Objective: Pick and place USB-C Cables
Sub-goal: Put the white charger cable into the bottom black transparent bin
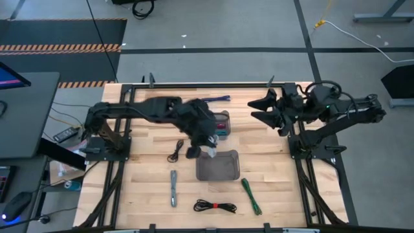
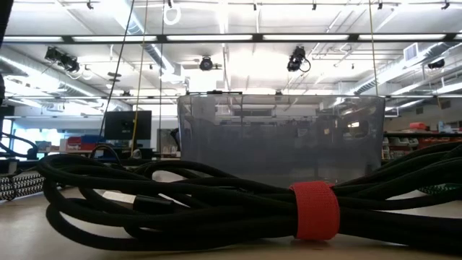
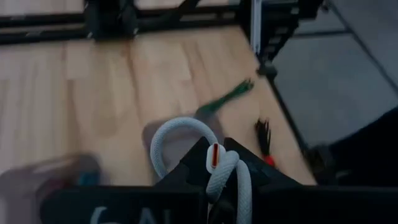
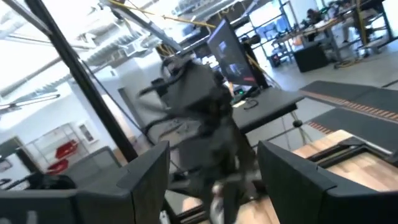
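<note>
From the high view I have the left end effector (image 1: 206, 147) just left of the frame's centre, above the upper-left corner of the grey bin (image 1: 218, 166). Its wrist view shows it pinched nearly shut on the white cable (image 3: 214, 171), which loops up between the fingers (image 3: 193, 163) with a small red mark on it; in the high view the white cable (image 1: 211, 153) shows as a pale bit right at the bin's upper edge.

The right end effector (image 1: 266, 109) sits in the upper right of the frame, clear of the cables, with its jaws spread wide and nothing in them.

On the worktop (image 1: 149, 188), the other cables lie apart from one another: a black cable (image 1: 176, 152) left of the bin, a grey cable (image 1: 173, 188) lower left, the black cable with red tie (image 1: 215, 207) at bottom centre, and a green cable (image 1: 251, 195) lower right. A second bin (image 1: 222, 124) sits above the first with coloured cables in it, and a purple cable (image 1: 213, 99) lies near the worktop's top edge.

In the low view the black cable with red tie (image 2: 314, 209) fills the foreground, with the grey bin (image 2: 281, 137) behind it.
</note>
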{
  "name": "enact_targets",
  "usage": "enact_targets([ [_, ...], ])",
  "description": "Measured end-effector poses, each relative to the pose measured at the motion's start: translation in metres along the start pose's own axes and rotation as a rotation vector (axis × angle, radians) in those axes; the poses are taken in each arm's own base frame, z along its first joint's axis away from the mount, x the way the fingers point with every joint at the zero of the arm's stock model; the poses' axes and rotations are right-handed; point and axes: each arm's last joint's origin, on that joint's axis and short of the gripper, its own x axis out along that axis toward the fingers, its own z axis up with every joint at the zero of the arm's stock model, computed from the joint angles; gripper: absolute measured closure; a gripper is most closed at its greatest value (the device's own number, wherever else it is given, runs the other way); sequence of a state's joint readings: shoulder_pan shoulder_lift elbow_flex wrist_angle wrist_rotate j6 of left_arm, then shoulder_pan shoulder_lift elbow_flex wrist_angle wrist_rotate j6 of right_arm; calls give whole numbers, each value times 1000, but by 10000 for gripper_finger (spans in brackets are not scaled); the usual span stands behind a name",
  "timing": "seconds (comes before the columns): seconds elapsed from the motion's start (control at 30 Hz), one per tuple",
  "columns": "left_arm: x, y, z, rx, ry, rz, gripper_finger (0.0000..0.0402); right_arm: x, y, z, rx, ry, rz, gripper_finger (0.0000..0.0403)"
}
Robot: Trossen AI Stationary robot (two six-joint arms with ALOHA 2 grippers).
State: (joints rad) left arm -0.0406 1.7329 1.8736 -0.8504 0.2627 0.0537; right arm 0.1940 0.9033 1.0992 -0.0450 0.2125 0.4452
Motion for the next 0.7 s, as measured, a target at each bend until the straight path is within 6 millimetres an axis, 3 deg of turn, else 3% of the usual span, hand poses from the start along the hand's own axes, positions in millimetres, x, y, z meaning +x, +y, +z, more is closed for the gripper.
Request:
enact_targets([
  [0.43,97,4,-18,-175,127,-50,369,-10,1,5,-5,0,35,155],
  [0.7,121,-4,-26,-178,163,-76,369,-30,2,17,-16,-54,59,155],
])
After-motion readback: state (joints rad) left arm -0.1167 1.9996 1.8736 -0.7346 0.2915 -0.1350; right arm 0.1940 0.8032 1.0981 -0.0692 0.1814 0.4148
